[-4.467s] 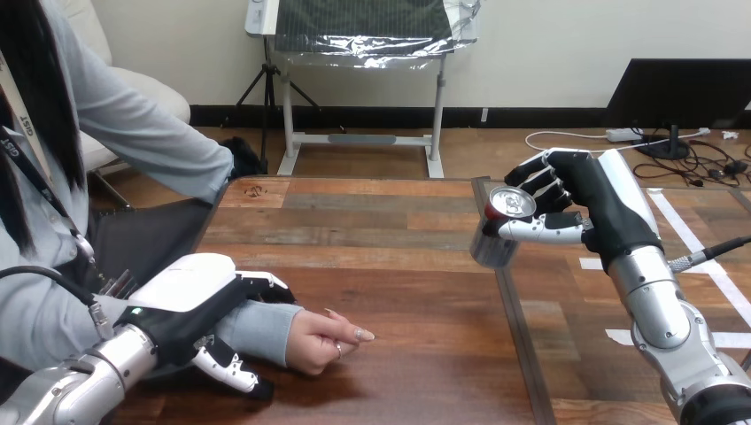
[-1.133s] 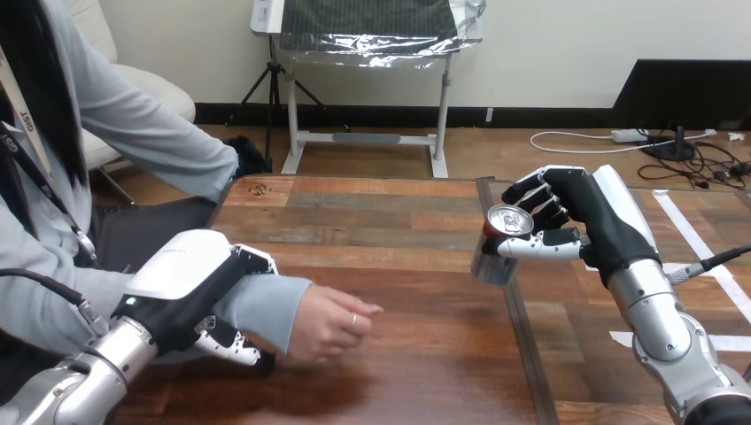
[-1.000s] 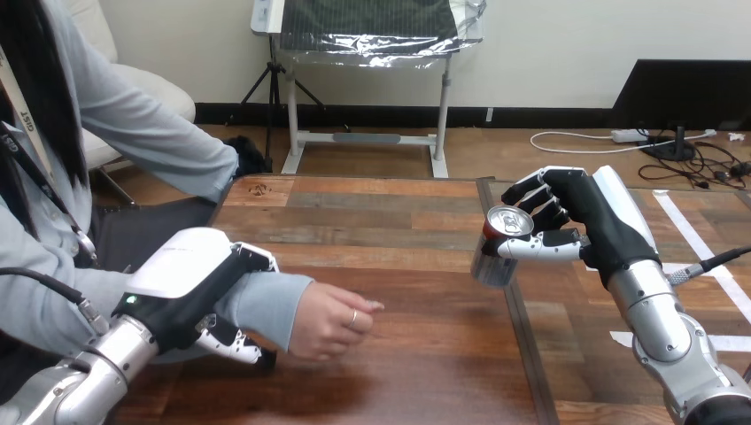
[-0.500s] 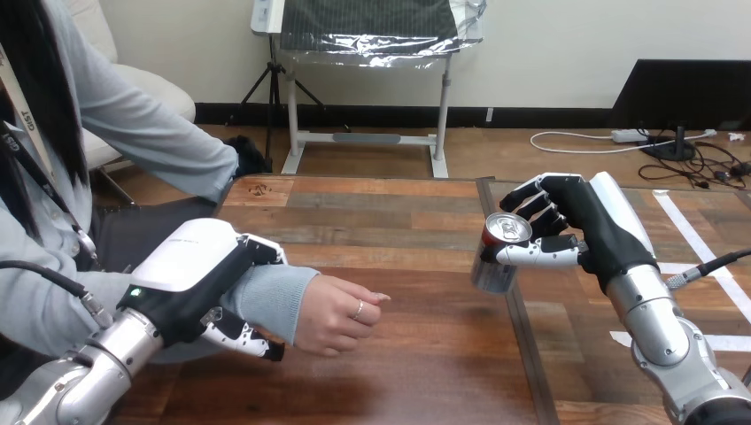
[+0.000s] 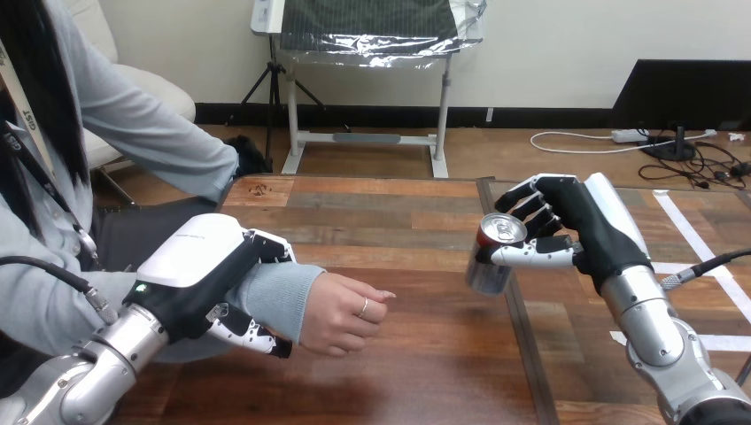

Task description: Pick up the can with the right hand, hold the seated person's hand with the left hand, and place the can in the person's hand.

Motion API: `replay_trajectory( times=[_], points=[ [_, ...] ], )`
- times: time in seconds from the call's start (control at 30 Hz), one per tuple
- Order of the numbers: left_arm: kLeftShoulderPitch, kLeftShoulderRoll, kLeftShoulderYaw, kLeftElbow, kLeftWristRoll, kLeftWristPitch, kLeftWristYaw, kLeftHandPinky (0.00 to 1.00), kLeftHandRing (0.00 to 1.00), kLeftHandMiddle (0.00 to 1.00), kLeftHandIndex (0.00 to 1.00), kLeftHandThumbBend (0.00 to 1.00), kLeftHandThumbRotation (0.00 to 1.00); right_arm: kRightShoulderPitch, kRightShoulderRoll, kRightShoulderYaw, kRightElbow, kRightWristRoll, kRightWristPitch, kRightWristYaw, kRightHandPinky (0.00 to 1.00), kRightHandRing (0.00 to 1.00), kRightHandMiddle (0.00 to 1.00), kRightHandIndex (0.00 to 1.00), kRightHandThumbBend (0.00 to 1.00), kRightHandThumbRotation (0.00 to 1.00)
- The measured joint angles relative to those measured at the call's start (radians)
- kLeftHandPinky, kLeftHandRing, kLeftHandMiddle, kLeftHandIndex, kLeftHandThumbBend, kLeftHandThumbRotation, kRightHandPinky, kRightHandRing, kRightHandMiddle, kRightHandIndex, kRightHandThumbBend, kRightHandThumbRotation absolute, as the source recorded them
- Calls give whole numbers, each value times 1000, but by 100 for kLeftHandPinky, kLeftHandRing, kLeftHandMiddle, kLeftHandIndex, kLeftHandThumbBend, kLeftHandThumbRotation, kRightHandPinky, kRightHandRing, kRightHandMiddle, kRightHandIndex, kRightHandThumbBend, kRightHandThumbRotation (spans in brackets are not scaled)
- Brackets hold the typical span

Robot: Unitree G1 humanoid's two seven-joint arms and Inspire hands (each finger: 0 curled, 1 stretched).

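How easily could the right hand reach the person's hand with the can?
Probably yes: only bare table lies between the can in the right hand and the person's hand, held at the wrist by the left hand. That hand is curled, though.

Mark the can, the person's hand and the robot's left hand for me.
can (image 5: 486, 271), head view, on its side wall below the rim.
person's hand (image 5: 339, 312), head view, on the back of the hand.
left hand (image 5: 197, 259), head view, on its white back shell.

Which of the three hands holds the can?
The right hand, curled round the can; the left hand clasps the person's wrist, and the person's hand is apart.
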Motion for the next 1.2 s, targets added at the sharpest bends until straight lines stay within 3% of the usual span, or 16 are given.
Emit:
replay_trajectory(
  times=[0.73,1.2],
  points=[
    [-2,-43,-3,0,12,13,-16,31,36,43,47,92,4,2,34,2,-13,4,-63,56,38,41,47,53,75,0],
    [-3,-60,-4,2,23,18,-26,33,38,44,47,92,4,49,48,2,-122,12,-69,83,40,42,48,53,74,0]
  ],
)
